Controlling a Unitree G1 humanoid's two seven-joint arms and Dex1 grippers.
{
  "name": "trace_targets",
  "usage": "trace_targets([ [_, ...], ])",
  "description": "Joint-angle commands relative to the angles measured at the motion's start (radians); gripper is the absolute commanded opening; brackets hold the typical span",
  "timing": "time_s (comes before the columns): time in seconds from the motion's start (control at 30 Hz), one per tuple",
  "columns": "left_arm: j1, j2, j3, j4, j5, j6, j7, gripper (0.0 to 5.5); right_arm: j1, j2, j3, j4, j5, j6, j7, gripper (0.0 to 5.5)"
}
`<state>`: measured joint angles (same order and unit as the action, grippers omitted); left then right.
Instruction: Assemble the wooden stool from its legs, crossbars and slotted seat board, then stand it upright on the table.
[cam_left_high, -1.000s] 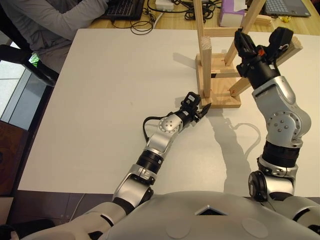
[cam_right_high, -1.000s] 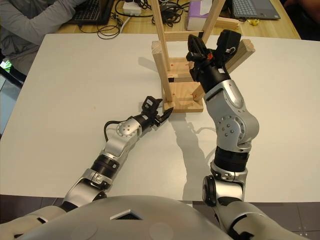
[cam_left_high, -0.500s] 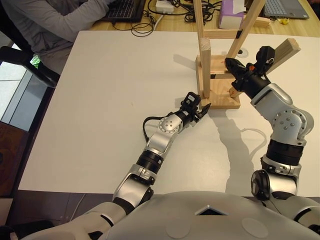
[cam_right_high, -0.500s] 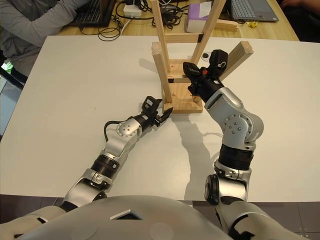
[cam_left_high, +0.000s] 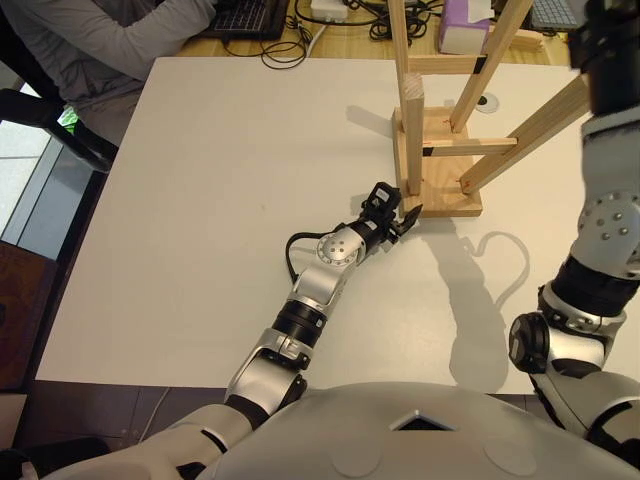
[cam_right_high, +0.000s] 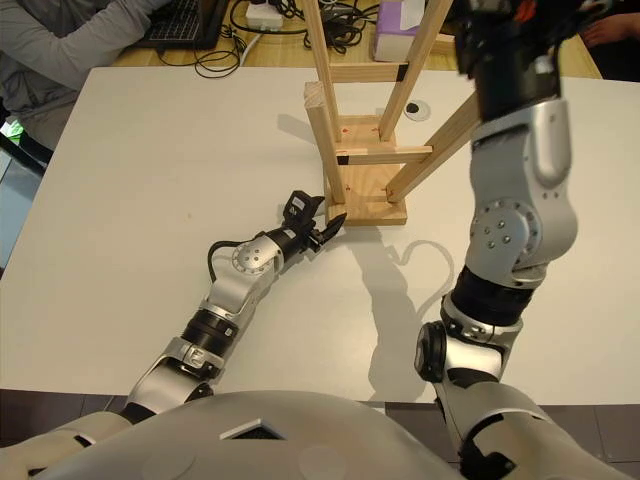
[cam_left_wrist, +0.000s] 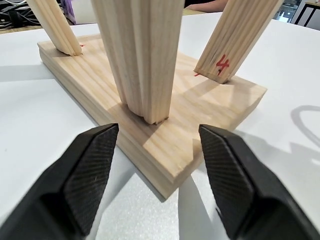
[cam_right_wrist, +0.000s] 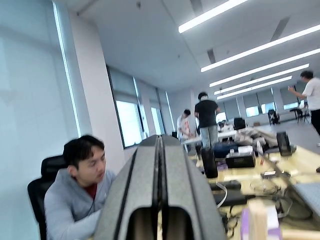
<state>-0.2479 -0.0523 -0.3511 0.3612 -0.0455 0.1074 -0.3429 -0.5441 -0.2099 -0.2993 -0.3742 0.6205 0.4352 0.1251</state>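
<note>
Jaws spread, my left gripper (cam_left_high: 403, 216) brackets a corner of the seat board (cam_left_high: 445, 203) on the table (cam_left_high: 220, 200), my right gripper (cam_right_wrist: 160, 140) raised high with fingers (cam_right_wrist: 135, 180) pressed together; legs (cam_left_high: 411, 130) and crossbars (cam_left_high: 470, 148) look fitted, yet the stool (cam_left_high: 450, 120) sits inverted and, by my reading, needs only righting.

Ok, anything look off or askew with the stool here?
The stool sits upside down, seat board flat on the table, legs up. The leg marked 4 leans well outward while the near leg stands about straight. Left pincer open astride the board's corner.
</note>
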Motion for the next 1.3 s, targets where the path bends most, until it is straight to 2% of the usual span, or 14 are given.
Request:
trace_targets([
  [0.03,-0.002,-0.027,0.006,-0.036,-0.008,0.034,-0.007,2.97,0.002,-0.023,0.013,0.032,0.007,0.041,0.002,0.04],
  [0.23,0.014,-0.029,0.001,-0.049,-0.005,0.044,-0.010,2.97,0.220,-0.042,0.160,0.082,-0.052,0.144,0.077,0.04],
  [0.33,0.019,-0.030,-0.001,-0.051,-0.004,0.050,-0.011,2.97,0.289,-0.019,0.157,0.166,-0.066,0.237,0.019,0.04],
  [0.47,0.019,-0.033,0.003,-0.048,-0.005,0.051,-0.004,2.97,0.283,-0.027,0.165,0.212,-0.081,0.295,0.006,0.04],
  [0.7,0.016,-0.034,0.005,-0.030,-0.007,0.038,-0.007,2.97,0.186,-0.001,0.110,0.114,-0.030,0.226,0.023,0.04],
  [0.8,0.013,-0.034,0.006,-0.021,-0.007,0.033,-0.010,2.97,0.011,-0.010,-0.009,0.058,0.046,0.173,-0.025,0.04],
  [0.9,0.006,-0.037,0.011,-0.006,-0.006,0.024,-0.008,2.97,-0.247,-0.139,-0.156,0.156,0.086,0.133,-0.073,0.04],
  [1.03,-0.002,-0.039,0.018,0.007,-0.006,0.016,-0.005,2.97,-0.392,-0.300,-0.217,0.316,0.031,0.114,-0.093,0.04],
  [1.13,0.000,-0.039,0.018,0.008,-0.006,0.013,-0.006,2.97,-0.330,-0.335,-0.202,0.368,0.014,0.211,-0.112,0.04],
  [1.3,0.013,-0.034,0.015,-0.004,-0.005,0.019,-0.008,2.97,0.004,-0.273,-0.101,0.332,0.033,0.456,-0.078,0.04],
])
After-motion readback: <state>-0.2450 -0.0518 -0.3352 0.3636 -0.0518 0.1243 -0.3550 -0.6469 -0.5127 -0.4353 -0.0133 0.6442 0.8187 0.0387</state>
